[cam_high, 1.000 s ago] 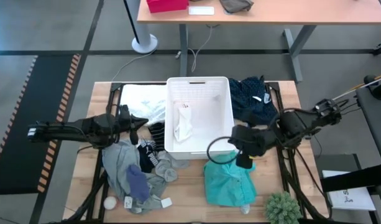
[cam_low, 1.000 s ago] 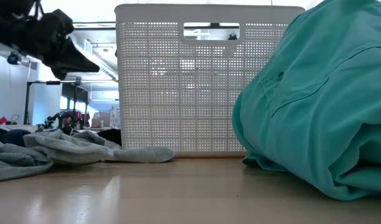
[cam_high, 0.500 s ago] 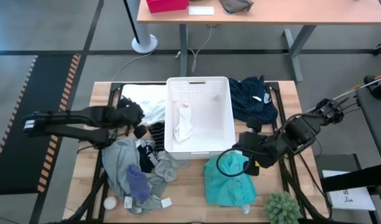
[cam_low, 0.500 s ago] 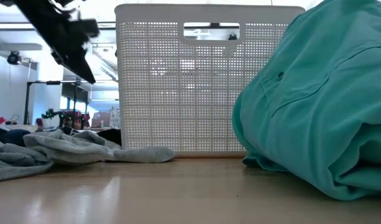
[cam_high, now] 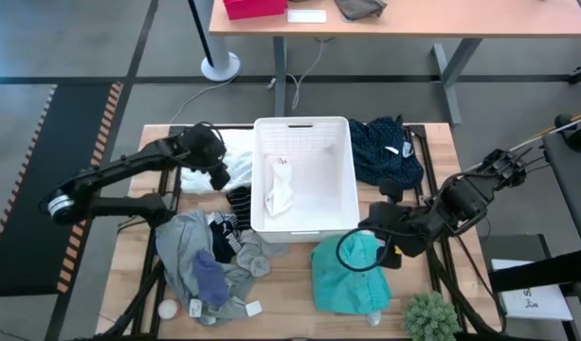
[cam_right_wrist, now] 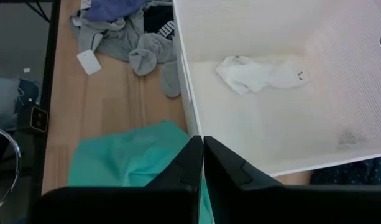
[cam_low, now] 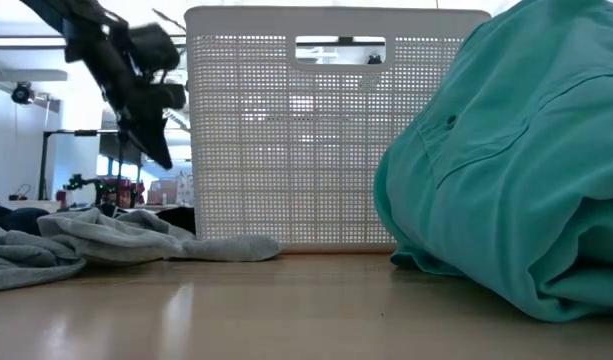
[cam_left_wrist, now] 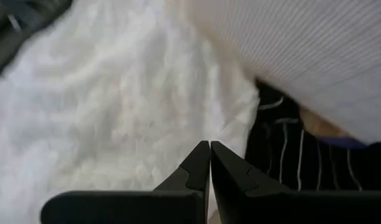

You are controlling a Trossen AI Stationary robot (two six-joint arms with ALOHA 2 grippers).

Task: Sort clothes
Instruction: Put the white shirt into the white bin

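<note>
My left gripper [cam_high: 219, 175] [cam_left_wrist: 209, 149] is shut, slanting down just above a white fluffy garment [cam_high: 241, 152] [cam_left_wrist: 115, 106] at the far left, beside the white basket [cam_high: 304, 123]. Dark striped socks [cam_left_wrist: 289, 165] lie next to the garment. My right gripper [cam_high: 380, 244] [cam_right_wrist: 201, 146] hangs shut over the far edge of a teal garment [cam_high: 347, 279] [cam_right_wrist: 128, 162], near the basket's front right corner. A white sock [cam_right_wrist: 265, 71] lies inside the basket. Grey and blue clothes [cam_high: 200, 260] lie in a heap at the near left.
A navy dotted garment [cam_high: 385, 152] lies to the right of the basket at the far side. A small white ball [cam_high: 167, 309] sits at the near left edge and a small green plant [cam_high: 430, 317] at the near right corner. In the low view the basket wall [cam_low: 336, 130] stands behind the teal garment [cam_low: 506, 170].
My left gripper has swung from beside the grey heap toward the table's far edge and the basket, tipping downward, and now stands over the white garment. It stays shut. My right gripper has drifted slightly toward the right edge. No clothes have moved.
</note>
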